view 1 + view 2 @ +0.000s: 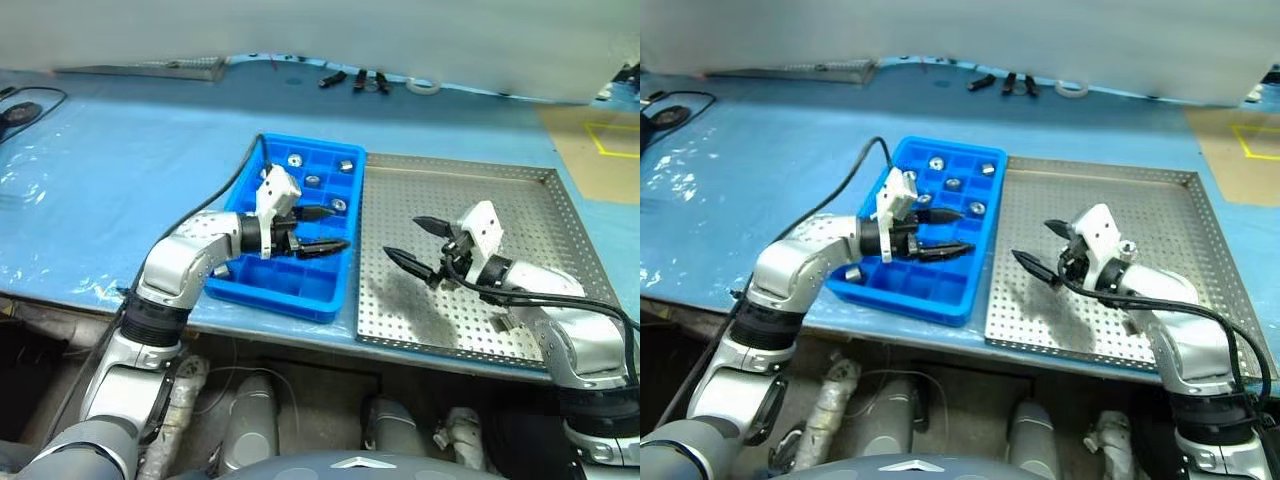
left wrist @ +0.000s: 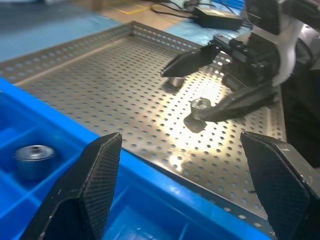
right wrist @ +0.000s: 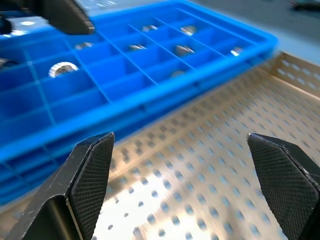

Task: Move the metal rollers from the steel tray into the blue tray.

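The right gripper (image 1: pixel 416 243) hangs over the steel tray (image 1: pixel 520 200), fingers wide apart and empty. In the left wrist view two rollers (image 2: pixel 200 106) stand on the tray floor near it. The left gripper (image 1: pixel 333 229) is over the blue tray (image 1: pixel 290 282), fingers apart, holding nothing. Further back, several rollers sit in separate compartments.
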